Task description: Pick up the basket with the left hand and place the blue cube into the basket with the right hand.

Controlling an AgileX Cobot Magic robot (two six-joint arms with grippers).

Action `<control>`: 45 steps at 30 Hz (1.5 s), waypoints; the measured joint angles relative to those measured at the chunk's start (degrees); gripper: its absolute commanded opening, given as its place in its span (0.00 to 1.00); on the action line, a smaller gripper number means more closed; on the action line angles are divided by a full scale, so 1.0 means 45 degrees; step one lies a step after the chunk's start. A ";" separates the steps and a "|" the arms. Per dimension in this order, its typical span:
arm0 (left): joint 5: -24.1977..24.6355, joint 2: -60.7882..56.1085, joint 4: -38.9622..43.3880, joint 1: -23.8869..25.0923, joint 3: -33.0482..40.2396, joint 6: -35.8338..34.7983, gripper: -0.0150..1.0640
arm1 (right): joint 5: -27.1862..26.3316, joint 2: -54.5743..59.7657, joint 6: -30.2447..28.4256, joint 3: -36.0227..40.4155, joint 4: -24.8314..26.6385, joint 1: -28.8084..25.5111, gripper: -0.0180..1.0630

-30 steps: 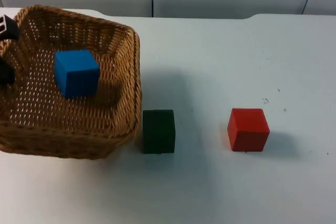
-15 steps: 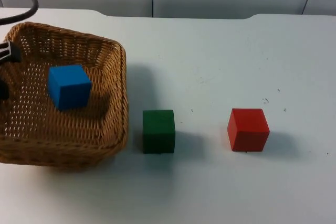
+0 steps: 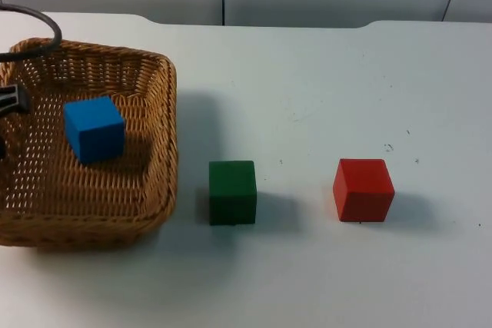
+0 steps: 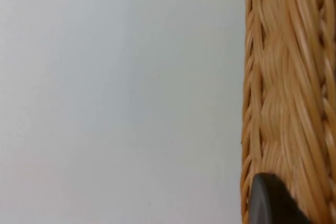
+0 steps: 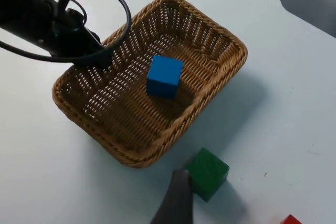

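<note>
Blue cube (image 3: 94, 129), a small solid block, is already lying inside the woven wicker basket (image 3: 157, 105), slightly left of its middle, so we are judging the placing step as done. We are keeping the basket at the left side of the white table (image 3: 346, 74), with its bottom apparently resting on or just above the surface; we cannot tell which. Our left hand (image 5: 97, 56) is sitting at the basket's left rim, and in the left wrist view one black fingertip is pressing against the wicker weave (image 4: 283, 103), which suggests the hand is clamped on that rim to steady the basket. Gripping at the edge is leaving the basket's opening free for the cube.

Our right hand (image 5: 176, 198) is out of the top view, away from the dark green cube (image 3: 232, 191); whether its fingers are apart or together we cannot tell. The green cube is standing just right of the basket's near right corner, apart from it. A red cube (image 3: 363, 188) is sitting well to the right, and both are playing no part in the task.
</note>
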 measured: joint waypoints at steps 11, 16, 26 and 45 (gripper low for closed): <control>-0.0509 0.0485 0.0585 0.0000 -0.0025 0.0000 0.15 | 0.0213 -0.0191 0.0112 0.0186 0.0000 0.0000 0.71; -0.0963 0.0534 0.1031 0.0000 -0.0025 0.0025 0.39 | 0.0263 -0.0220 0.0137 0.0561 0.0000 0.0022 0.71; -0.1256 0.0509 0.1646 0.0000 -0.0025 0.0025 0.74 | 0.0189 -0.0269 0.0265 0.0741 0.0000 0.0022 0.71; 0.1564 -0.6857 0.1568 0.0000 -0.0025 -0.0255 0.74 | -0.0645 -0.0326 -0.0467 0.0741 0.0000 0.0022 0.71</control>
